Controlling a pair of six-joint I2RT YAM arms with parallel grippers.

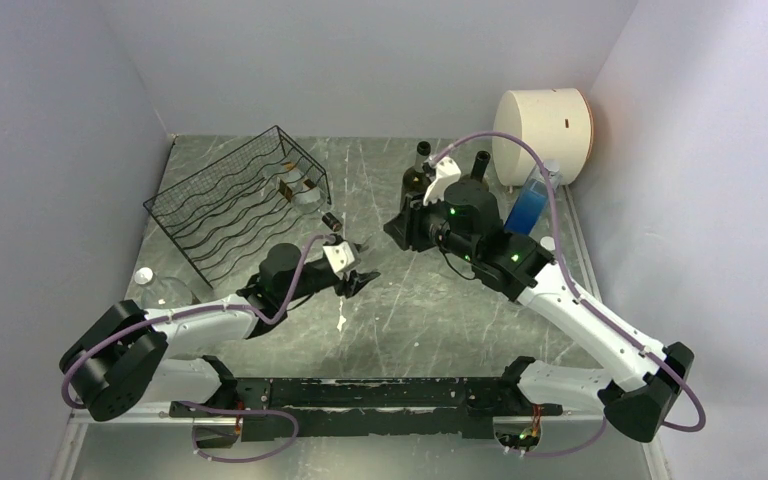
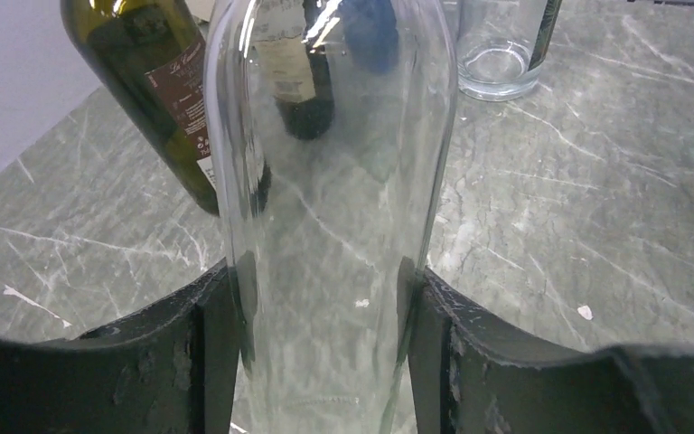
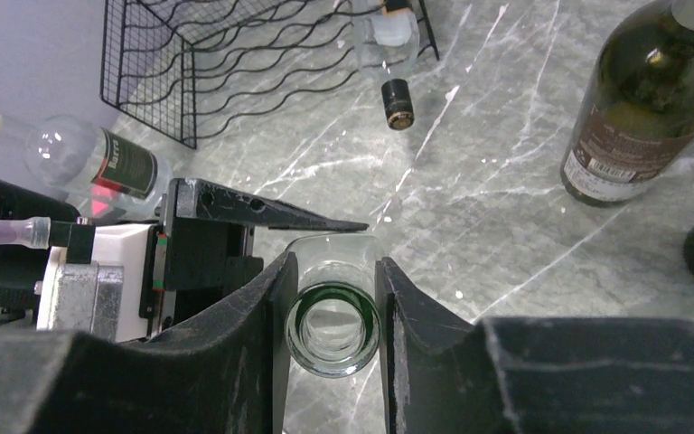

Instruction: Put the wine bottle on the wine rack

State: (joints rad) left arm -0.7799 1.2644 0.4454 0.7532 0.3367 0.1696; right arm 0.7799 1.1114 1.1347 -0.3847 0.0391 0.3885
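Clear glass gripped at two points, rack not yet reached

Clear glass fills the gap of the left jaws: the wine bottle (image 2: 325, 181) runs between them, both black pads (image 2: 190, 362) pressed to its smooth, rounded sides. The right jaws are closed narrow on the same bottle's neck, its thick green-tinted lip sitting between them, back from their tips. So the bottle is held by both pairs and is not on the wine rack (image 1: 228, 205); whether its base touches the desk (image 2: 587, 208) I cannot tell.

The step in hand looks like a handover. Next, I judge, one pair must let go, likely the right, so the other can swing the bottle across and lay it on its side in a trough.

The rack stands well apart from the left jaws, beyond them and to their left; it is thin black wire, in wavy tiers, wedge-shaped. A second clear bottle (image 3: 389, 41) seems to lie in its lowest tier. Slick glass against ragged-edged pads may slip if tilted quickly. A dark green bottle (image 2: 167, 99) with a brown label is beyond the left jaws; the desk is grey-green, veined white like stone.
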